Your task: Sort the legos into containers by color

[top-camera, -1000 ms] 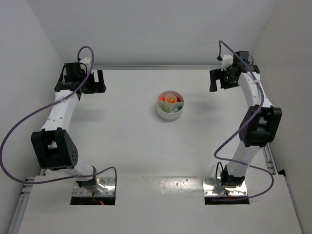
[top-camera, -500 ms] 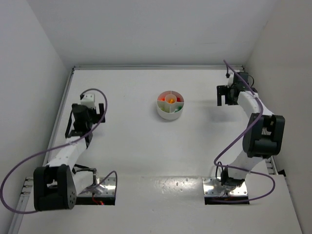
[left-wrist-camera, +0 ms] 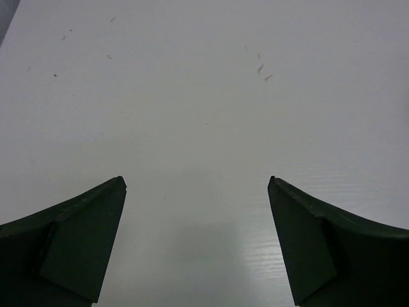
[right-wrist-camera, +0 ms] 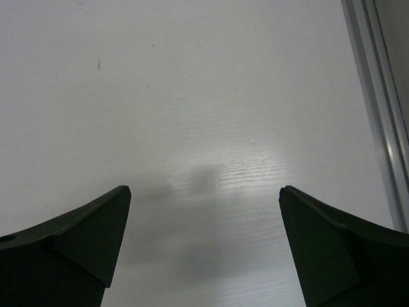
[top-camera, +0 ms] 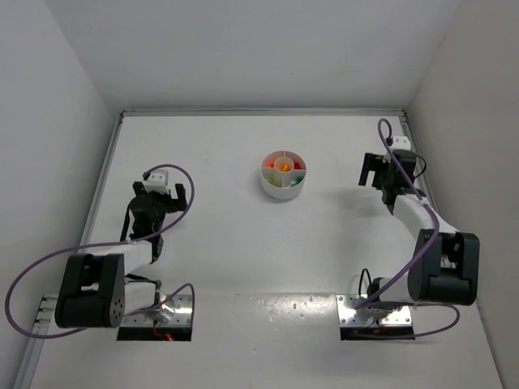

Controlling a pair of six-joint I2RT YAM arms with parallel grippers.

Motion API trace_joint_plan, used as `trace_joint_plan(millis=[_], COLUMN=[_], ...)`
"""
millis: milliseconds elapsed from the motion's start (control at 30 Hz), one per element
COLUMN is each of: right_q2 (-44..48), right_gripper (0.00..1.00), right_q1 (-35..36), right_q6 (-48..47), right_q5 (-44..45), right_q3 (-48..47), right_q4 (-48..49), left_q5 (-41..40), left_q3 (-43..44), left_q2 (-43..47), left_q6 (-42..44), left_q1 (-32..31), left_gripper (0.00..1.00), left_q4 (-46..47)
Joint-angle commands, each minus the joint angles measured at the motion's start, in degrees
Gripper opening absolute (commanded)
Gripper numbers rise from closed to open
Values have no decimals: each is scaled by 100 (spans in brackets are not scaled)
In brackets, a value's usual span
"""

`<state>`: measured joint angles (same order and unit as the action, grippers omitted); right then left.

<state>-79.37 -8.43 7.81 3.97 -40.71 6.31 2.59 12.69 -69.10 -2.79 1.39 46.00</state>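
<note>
left claw (left-wrist-camera: 197,182) and right claw (right-wrist-camera: 204,188) both gape wide apart above the table (top-camera: 243,243), well apart from the dish (top-camera: 283,191) holding the legos (top-camera: 285,166).

I can read no text, label, brand, number or sign in any of my three views. In the left wrist view there are a few small dark marks (left-wrist-camera: 260,67) on the white bench (left-wrist-camera: 204,128), but they form no letters or digits that I can read.
</note>
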Motion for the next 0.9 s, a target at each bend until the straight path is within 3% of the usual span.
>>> trace_joint_plan(millis=[0,100,233,333,367,433,567,600,667,867], right_q2=[255,396,335,335,335,282,-216,-375,-151,-307], right_gripper=[99,99,99,99,99,99,99,99,99,99], right_q1=[43,43,96,96,96,96,218,219,271,350], right_q6=[308,448,580,704,652,494,-15,-17,-200,-175], right_q5=[-89,-238,-441,-597,-703,-1001,-1766,-1907,-1908,-1935], right_q3=[493,993,1293,1678,1828,2406,3568,3700,3641,3324], right_q4=[1318,1881,2401,2743,3214,3892,6777,7101,6425,6197], left_q5=[399,629,119,-154,-214,-215,-373,-373,-426,-426], left_q3=[-441,-680,-496,-644,-706,-654,-654,-654,-654,-654], left_q2=[-86,-506,-1236,-1298,-1360,-1300,-1299,-1299,-1299,-1299], left_q6=[-170,-222,-170,15,-55,-55,-55,-134,-134,-134], left_q1=[-129,-183,-402,-710,-710,-710,-710,-710,-710,-710], left_gripper=[100,100,100,100,100,100,100,100,100,100], left_q4=[1741,2464,2765,2860,3201,2969,2994,2994,2942,2994])
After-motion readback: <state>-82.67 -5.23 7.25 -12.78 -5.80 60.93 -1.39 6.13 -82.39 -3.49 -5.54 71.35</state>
